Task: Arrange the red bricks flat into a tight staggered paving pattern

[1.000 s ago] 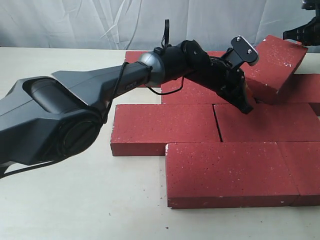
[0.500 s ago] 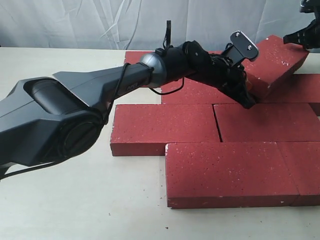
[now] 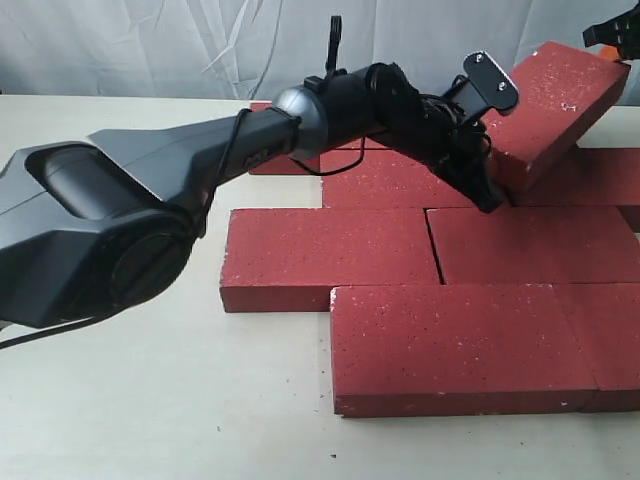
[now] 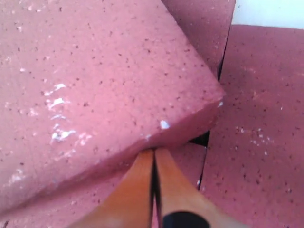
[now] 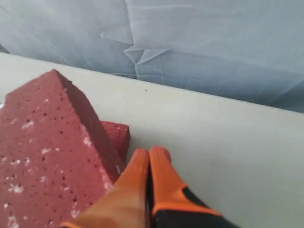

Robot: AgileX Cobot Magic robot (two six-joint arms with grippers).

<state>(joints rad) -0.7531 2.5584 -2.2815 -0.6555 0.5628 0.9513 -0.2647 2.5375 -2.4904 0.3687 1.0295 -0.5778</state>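
Note:
Several red bricks lie flat in staggered rows, among them one at the front [image 3: 450, 345] and two in the middle row [image 3: 325, 255] [image 3: 535, 245]. One red brick [image 3: 555, 105] leans tilted at the back right, its low edge resting on the flat ones. My left gripper [image 3: 492, 200] is shut and empty, with its tips [image 4: 153, 152] wedged under the low edge of that tilted brick [image 4: 95, 71]. At the brick's raised top corner my right gripper [image 3: 612, 35] is also shut and empty, its tips [image 5: 151, 153] close beside the tilted brick [image 5: 47, 142].
The left arm [image 3: 200, 170] stretches across the rear bricks from the left. The bare cream table [image 3: 120, 400] runs to the left and front. A grey cloth backdrop [image 3: 200, 45] hangs behind. A flat brick's corner [image 5: 118, 135] shows beyond the tilted one.
The tilted brick now stands steeper, its top edge higher. The left gripper has shifted slightly back under its low edge. The right gripper has risen toward the upper corner.

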